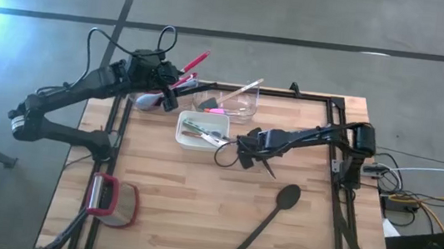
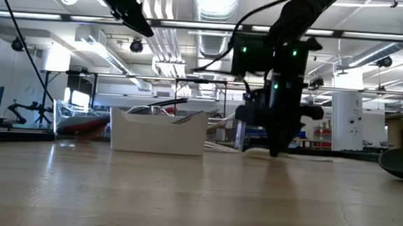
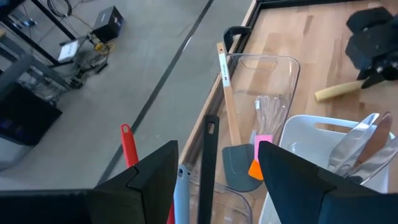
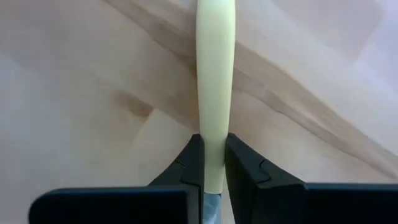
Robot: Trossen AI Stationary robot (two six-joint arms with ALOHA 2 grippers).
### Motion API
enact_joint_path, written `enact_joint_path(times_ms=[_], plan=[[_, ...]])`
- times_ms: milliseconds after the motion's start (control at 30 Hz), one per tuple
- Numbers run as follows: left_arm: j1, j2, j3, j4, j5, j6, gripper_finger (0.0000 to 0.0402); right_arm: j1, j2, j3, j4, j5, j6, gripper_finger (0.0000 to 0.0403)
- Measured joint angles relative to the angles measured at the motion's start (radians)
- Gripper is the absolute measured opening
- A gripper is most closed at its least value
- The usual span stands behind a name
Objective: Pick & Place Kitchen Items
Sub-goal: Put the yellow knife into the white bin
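My right gripper (image 1: 244,152) stands low over the table's middle, just right of the white square dish (image 1: 181,133). It is shut on a knife with a pale cream handle (image 4: 214,74). My left gripper (image 1: 178,86) is open above the left end of the clear plastic tub (image 1: 245,109), at the table's far edge. Below its fingers (image 3: 217,146) lie a black handle (image 3: 208,168), a red handle (image 3: 129,146) and a grey spatula (image 3: 239,165). A black spoon (image 1: 270,218) lies flat on the table at the near right. My right gripper pinches the knife's cream handle (image 4: 213,155) between its two fingers, near where the handle meets the metal. The fingers come from above, pointing down, and lie across the handle. The handle runs level close over the wood; whether it rests on the table I cannot tell.
The white dish holds several utensils (image 1: 204,131). A red-and-grey rounded gadget (image 1: 113,200) sits at the near left. A black frame (image 1: 348,122) borders the table. Bare wood lies between the dish and the spoon.
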Motion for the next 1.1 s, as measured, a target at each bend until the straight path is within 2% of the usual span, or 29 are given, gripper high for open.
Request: enact_joint_path(times_ms=[233,333,533,633,833,1100], plan=[[0.0,0.0,0.0,-0.016,0.003,-0.024,0.0227,0.033,-0.147,0.003,-0.111,-0.005,-0.078,0.0028],[0.0,0.0,0.0,-0.015,0.014,-0.04,0.0227,0.048,-0.223,0.004,-0.116,-0.048,-0.158,0.0028],[-0.005,0.027,0.0,-0.008,0.181,-0.04,0.0227,0.067,-0.35,0.013,-0.121,-0.198,-0.339,0.0028],[-0.021,0.072,0.001,-0.005,0.242,-0.025,0.0227,0.067,-0.385,0.048,-0.168,-0.255,-0.374,0.0028],[-0.103,0.197,0.028,-0.006,0.307,0.036,0.0227,0.066,-0.353,0.221,-0.414,-0.251,-0.429,0.0028],[-0.259,0.349,0.157,0.013,0.308,0.103,0.0227,0.066,-0.204,0.427,-0.556,-0.22,-0.569,0.0028]])
